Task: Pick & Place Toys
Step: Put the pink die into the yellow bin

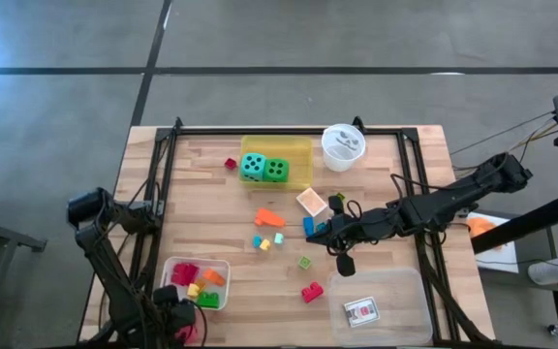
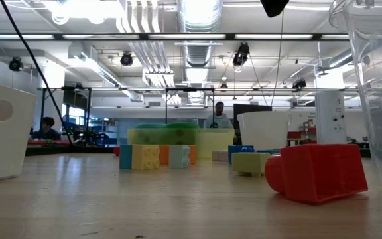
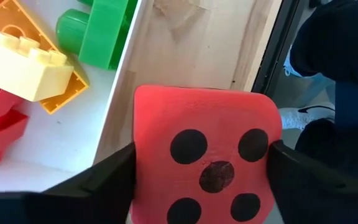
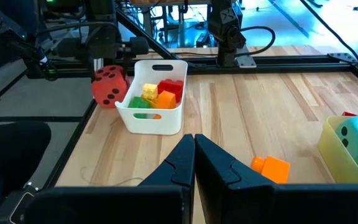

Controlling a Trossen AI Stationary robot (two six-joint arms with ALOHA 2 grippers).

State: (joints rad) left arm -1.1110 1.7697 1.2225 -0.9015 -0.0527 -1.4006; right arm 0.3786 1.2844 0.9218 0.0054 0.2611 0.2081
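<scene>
My left gripper (image 3: 201,168) is at the table's near left corner, pointing down, shut on a red die with black dots (image 4: 109,84). The die is right beside the white tray (image 1: 197,281), which holds red, yellow, orange and green blocks. My right gripper (image 4: 194,146) is shut with nothing in it and hovers over the middle of the table. Loose blocks lie there: an orange one (image 1: 269,218), a red one (image 1: 311,291) and a small green one (image 1: 304,263). The teal die (image 1: 252,168) and the green die (image 1: 276,171) sit in the yellow tray (image 1: 298,155). My left gripper pinches the red die by two opposite sides (image 3: 143,162), one finger (image 3: 104,180) on each. The fingers come from above, pointing down, and the five-dot face is turned up toward the wrist. In the right wrist view the die sits at about the white tray's rim height, off the table.
A round white cup (image 1: 342,145) stands at the far edge beside the yellow tray. A clear tray (image 1: 381,305) with a playing card lies at the near right. Black rails (image 1: 163,194) run along the table's sides. Bare wood lies between the white tray and the red block.
</scene>
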